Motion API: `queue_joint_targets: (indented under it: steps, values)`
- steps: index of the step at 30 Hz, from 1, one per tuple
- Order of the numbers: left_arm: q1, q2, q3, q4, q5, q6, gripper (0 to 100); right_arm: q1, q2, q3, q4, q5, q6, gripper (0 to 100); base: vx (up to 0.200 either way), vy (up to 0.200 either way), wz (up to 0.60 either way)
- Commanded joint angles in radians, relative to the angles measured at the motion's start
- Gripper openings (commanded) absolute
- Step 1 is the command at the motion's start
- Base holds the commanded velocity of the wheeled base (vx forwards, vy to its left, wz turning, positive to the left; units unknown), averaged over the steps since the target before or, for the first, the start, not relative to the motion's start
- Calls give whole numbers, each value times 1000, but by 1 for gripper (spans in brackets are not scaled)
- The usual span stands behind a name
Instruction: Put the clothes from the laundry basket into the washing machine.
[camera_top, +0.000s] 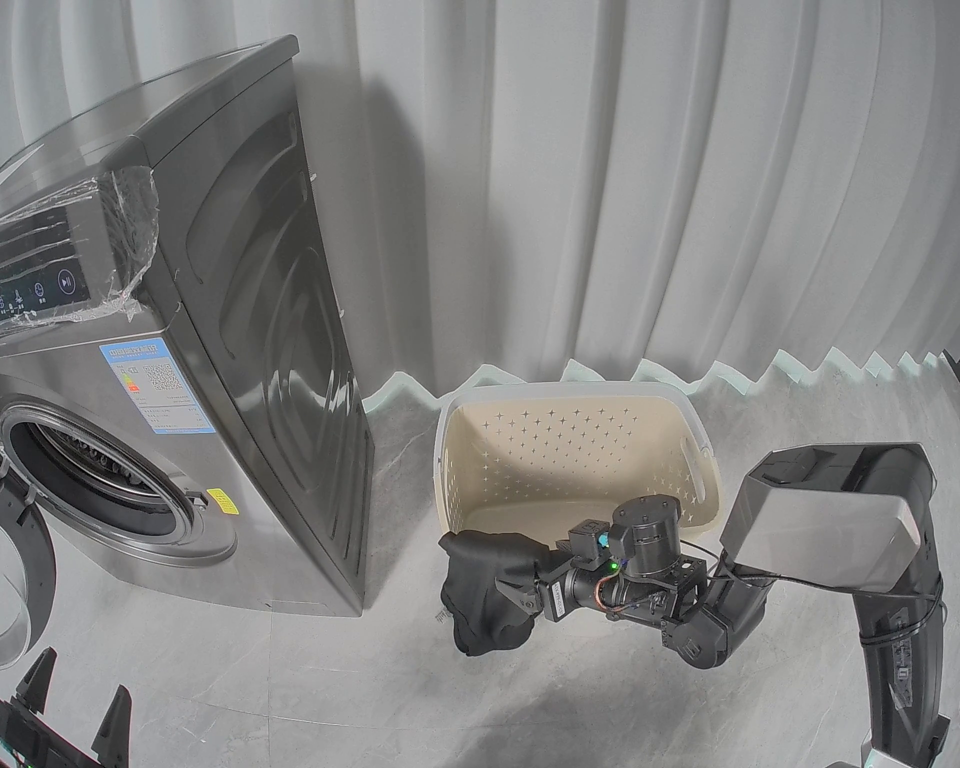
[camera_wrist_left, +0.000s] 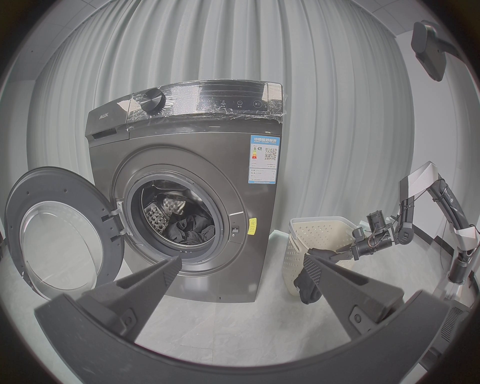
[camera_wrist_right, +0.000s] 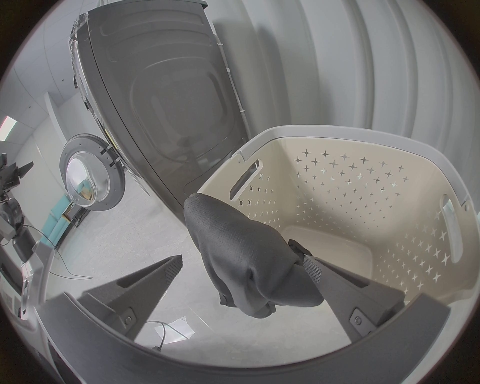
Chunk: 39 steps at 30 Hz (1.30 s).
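Observation:
The grey washing machine (camera_top: 250, 300) stands at the left with its round door (camera_wrist_left: 60, 230) swung wide open. Dark clothes (camera_wrist_left: 192, 230) lie inside the drum (camera_top: 100, 480). The cream laundry basket (camera_top: 580, 450) sits on the floor to the machine's right, and the part of its bottom that shows is bare. My right gripper (camera_top: 515, 590) is at the basket's near left corner, outside the rim. Its fingers stand apart, and a black garment (camera_wrist_right: 240, 250) hangs over the basket's rim between them. My left gripper (camera_wrist_left: 242, 262) is open and empty, low in front of the machine's door opening.
A white curtain (camera_top: 650, 200) hangs behind the machine and the basket. Grey tiled floor (camera_top: 350, 680) lies free between the machine's front and the basket. A small pale scrap (camera_wrist_right: 172, 332) lies on the floor near the right gripper.

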Motion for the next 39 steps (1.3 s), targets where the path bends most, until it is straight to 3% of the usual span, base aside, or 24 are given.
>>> queue_joint_targets:
  steps: [1,6,7,22,27,30,35,39]
  values:
    - [0,-16,16,0,0,0,100,1,43,-34,-4,2,-5,100,0,0,0]
    - [0,-16,16,0,0,0,100,4,65,-45,-13,1,-9,100,0,0,0]
    - [0,-16,16,0,0,0,100,5,65,-46,-19,2,-9,0,0,0,0]
    - [0,-16,16,0,0,0,100,13,27,0,-87,4,-17,0,0,0,0]
    - [0,-16,16,0,0,0,100,13,-118,112,-145,4,-15,0,0,0,0]
    - [0,-16,16,0,0,0,100,15,-190,170,-200,-7,-9,0,0,0,0]
    - [0,-16,16,0,0,0,100,21,-322,265,-302,-78,21,0,0,0,0]
    - [0,-16,16,0,0,0,100,-1,-431,297,-332,-108,51,0,0,0,0]
